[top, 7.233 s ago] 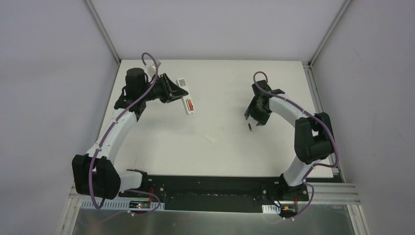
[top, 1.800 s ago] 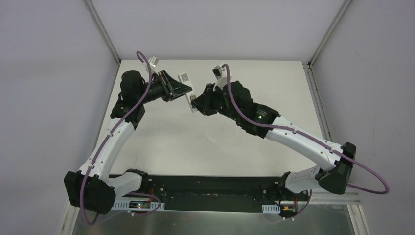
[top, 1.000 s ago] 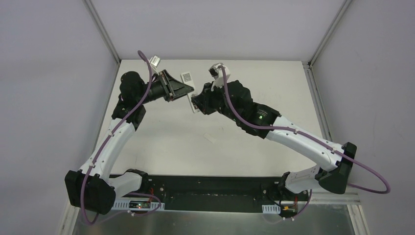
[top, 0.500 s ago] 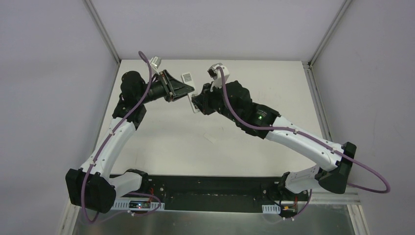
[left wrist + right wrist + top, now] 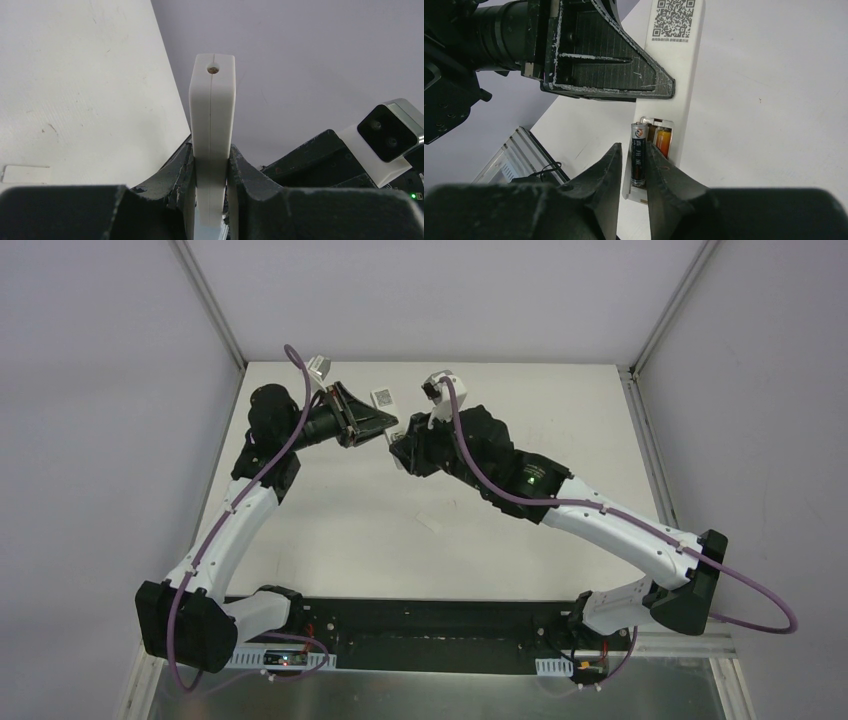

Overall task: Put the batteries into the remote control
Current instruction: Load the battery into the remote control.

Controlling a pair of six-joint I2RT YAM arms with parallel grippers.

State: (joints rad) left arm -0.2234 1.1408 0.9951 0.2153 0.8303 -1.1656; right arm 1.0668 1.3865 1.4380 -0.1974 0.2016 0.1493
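Enclosing the scene are plain grey walls (image 5: 450, 300) around a matt white table (image 5: 500, 540). Over its far part the left gripper (image 5: 212, 160) is clamped on the remote control (image 5: 212, 110), its open bay turned toward the other arm, I think to steady it for loading. The right gripper (image 5: 633, 150) straddles the dark battery (image 5: 639, 155), set along the free slot beside the seated red-orange battery (image 5: 663, 141). Its fingers do not pinch it but stand loose.

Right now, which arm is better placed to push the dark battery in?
Right. The right claw straddles the dark battery at the remote's open slot; the left claw grips the remote.
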